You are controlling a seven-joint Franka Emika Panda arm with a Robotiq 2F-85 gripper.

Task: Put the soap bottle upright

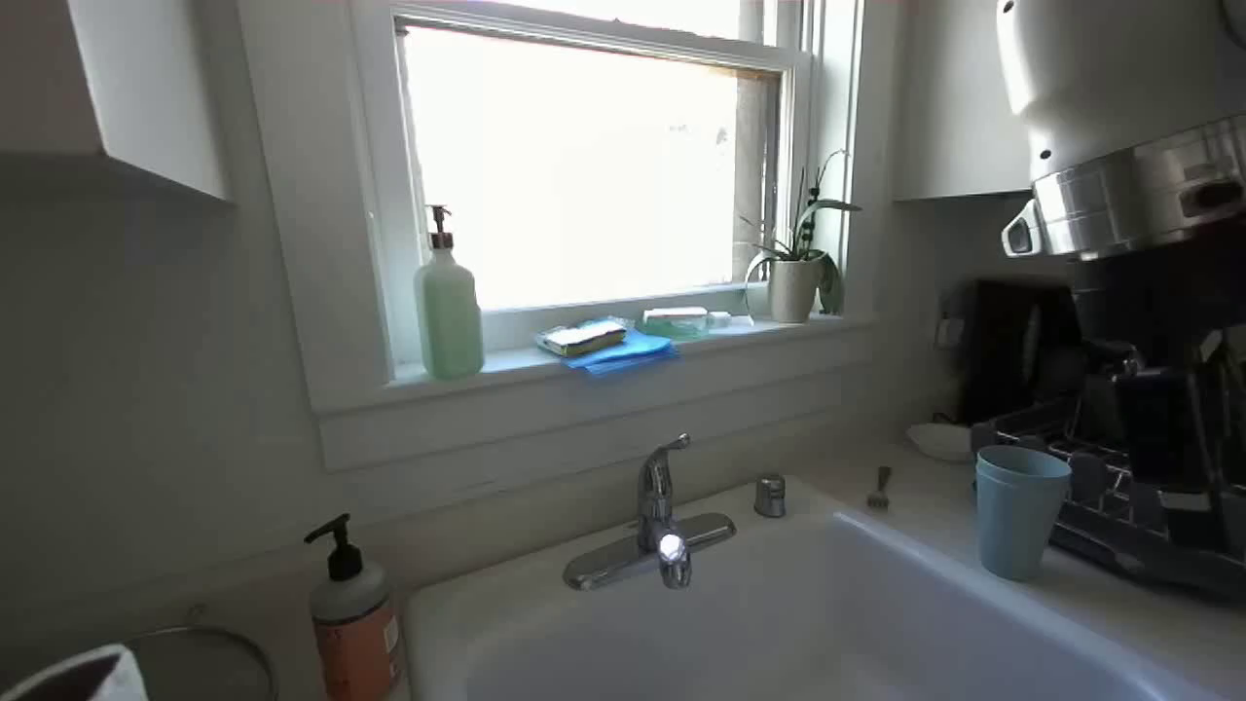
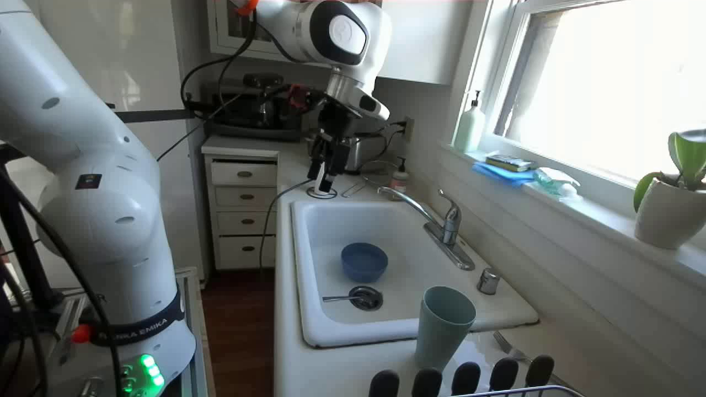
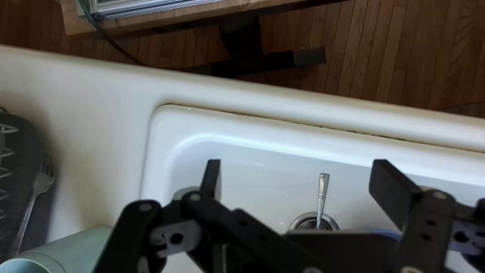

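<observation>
The soap bottle [image 1: 677, 324] is a small clear, pale bluish-green bottle with a white label and cap. It lies on its side on the windowsill, its cap toward the potted plant. It also shows in an exterior view [image 2: 553, 181] and is out of the wrist view. My gripper [image 3: 297, 176] is open and empty in the wrist view, with the sink basin and drain below it. In an exterior view the gripper [image 2: 321, 175] points down, well apart from the sill and the bottle. In an exterior view the dark gripper [image 1: 1163, 428] is at the far right.
A sponge [image 1: 582, 338] and blue cloth [image 1: 633, 349] lie beside the bottle. A tall green pump bottle [image 1: 450, 316] and plant pot [image 1: 793, 290] stand on the sill. Below are the faucet [image 2: 451, 220], a blue bowl [image 2: 364, 262], a cup [image 2: 444, 328] and a dish rack [image 1: 1110, 535].
</observation>
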